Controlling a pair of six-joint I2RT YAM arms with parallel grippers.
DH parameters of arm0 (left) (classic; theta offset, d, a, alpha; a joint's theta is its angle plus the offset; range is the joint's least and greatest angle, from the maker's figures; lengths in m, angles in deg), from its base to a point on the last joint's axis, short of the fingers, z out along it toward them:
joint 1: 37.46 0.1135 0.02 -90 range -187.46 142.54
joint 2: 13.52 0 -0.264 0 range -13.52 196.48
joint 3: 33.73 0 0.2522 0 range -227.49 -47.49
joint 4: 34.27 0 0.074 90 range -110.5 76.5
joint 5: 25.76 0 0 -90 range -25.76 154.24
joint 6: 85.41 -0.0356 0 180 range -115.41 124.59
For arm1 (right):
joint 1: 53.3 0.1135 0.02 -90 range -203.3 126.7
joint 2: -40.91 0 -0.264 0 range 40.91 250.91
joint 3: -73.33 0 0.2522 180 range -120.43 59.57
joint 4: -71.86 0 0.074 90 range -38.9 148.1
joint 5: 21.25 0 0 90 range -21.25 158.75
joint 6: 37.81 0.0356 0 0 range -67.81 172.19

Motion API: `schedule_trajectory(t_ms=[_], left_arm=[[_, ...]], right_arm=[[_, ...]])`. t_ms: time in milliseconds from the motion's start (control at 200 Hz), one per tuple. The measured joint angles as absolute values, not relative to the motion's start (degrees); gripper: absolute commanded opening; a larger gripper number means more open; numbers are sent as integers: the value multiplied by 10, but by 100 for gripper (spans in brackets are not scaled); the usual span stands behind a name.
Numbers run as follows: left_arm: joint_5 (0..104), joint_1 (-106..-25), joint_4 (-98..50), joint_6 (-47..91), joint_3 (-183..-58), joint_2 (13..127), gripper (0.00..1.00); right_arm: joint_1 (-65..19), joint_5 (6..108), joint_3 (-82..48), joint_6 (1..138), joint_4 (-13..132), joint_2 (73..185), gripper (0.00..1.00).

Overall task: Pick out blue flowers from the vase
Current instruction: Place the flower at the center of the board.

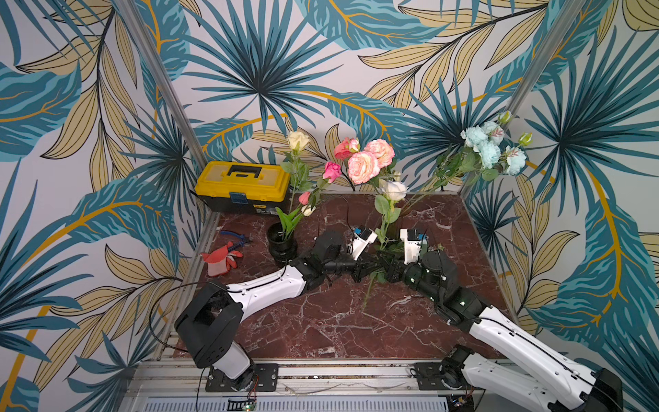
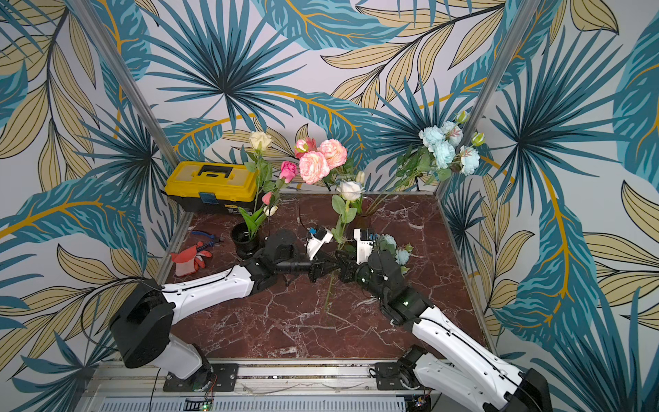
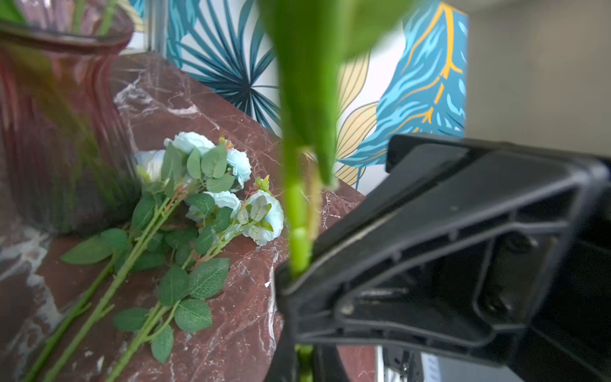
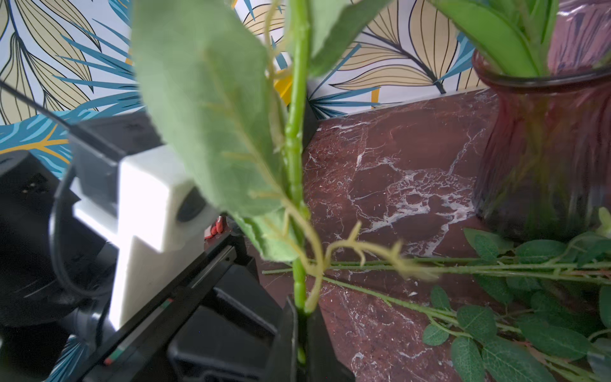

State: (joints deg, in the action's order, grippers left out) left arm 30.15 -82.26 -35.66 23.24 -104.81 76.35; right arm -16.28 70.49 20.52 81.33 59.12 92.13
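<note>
white rose stem, left, right jaws clamped

Left fingers pinch green stem

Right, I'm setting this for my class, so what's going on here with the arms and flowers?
Both arms meet mid-table on one stem: the left gripper and right gripper each have their jaws shut on the white rose, held roughly upright outside the pink glass vase. One bunch of blue flowers already lies on the marble table beside the vase; another blue bunch is still in it.
</note>
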Motion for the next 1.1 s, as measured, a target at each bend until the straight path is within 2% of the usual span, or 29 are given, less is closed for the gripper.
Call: schedule_trajectory(t_ms=[135,245,340,636,816,956,1101], left_arm=[[310,-825,-352,233,-1038,755,0],[325,-828,-351,226,-1017,736,0],[354,-827,-352,209,-984,706,0],[510,-825,-226,79,-965,615,0],[615,-832,-138,-4,-981,621,0],[709,-871,-86,-70,-986,650,0],[762,-897,-39,-126,-1005,687,0]], right_arm=[[-158,708,221,813,608,917,5],[-153,706,231,810,608,907,27],[-153,714,240,807,593,887,36],[-155,776,246,791,495,790,37],[-155,813,236,768,439,748,37],[-155,849,199,739,403,737,36],[-155,887,171,718,396,722,35]])
